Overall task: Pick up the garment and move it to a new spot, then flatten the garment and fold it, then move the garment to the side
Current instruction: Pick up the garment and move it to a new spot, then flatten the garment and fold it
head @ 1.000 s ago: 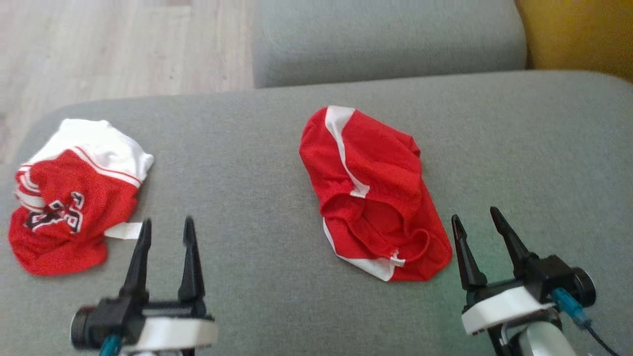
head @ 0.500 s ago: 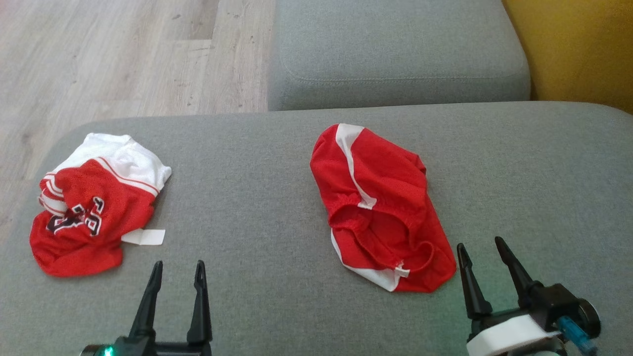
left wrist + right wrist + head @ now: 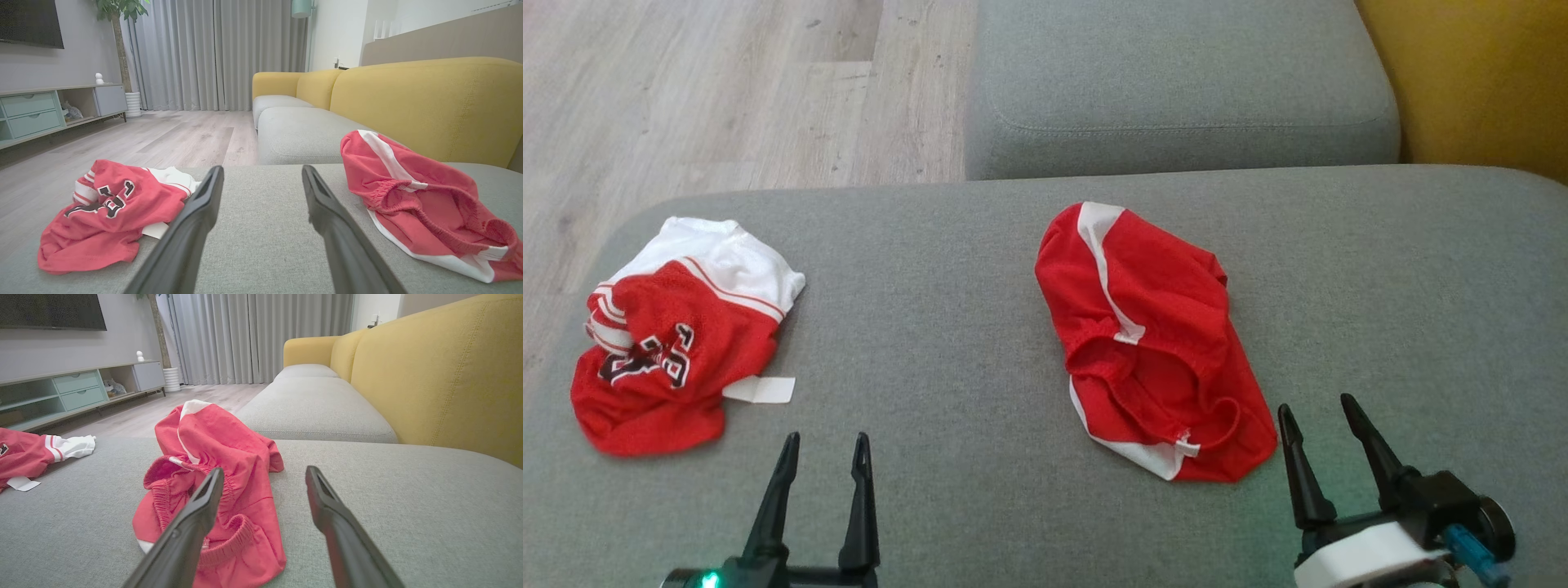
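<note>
Red crumpled garment lies just ahead-left of the right gripper; the left gripper sits well apart from it. Both have fingers spread, empty. Its layers seem bunched, so a shallow pinch could lift one layer and slip.

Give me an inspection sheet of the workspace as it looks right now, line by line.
Surface: grey sofa seat, bare between the garments.
Job's things: red shorts, crumpled, mid-seat, waistband toward the robot.
Clutter: red-and-white jersey, crumpled near the seat's left end, white tag at its edge.
Grippers: left gripper open, over bare seat; right gripper open, just right of the shorts, apart from them.
Cables: blue plug and dark lead at the right wrist.
Surroundings: wooden floor, yellow backrest, grey curtains, TV cabinet.
</note>
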